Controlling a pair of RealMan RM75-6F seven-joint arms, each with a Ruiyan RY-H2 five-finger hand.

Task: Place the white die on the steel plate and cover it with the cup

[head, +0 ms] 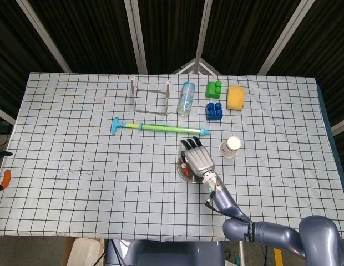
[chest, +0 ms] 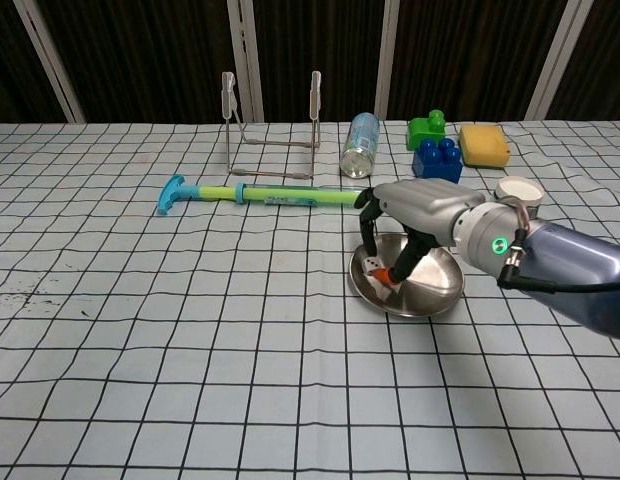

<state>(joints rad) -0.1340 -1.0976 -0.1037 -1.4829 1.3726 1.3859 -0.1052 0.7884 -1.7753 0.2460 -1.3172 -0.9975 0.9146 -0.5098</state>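
Observation:
My right hand (head: 198, 159) (chest: 415, 215) hovers low over the steel plate (chest: 431, 304), hiding most of it in the head view, where only a sliver of the plate (head: 181, 167) shows. The white die (chest: 374, 265) is pinched between thumb and fingertips just above the plate's left part, as the chest view shows. The white paper cup (head: 230, 147) (chest: 517, 190) stands upside down on the cloth to the right of the plate, apart from the hand. My left hand shows only at the far left edge of the head view.
Behind the plate lies a green-blue toy syringe (head: 161, 128) (chest: 290, 196). Further back are a wire rack (head: 150, 97), a lying bottle (head: 186, 98), a blue block (head: 214, 110), a green block (head: 213, 88) and a yellow sponge (head: 236, 97).

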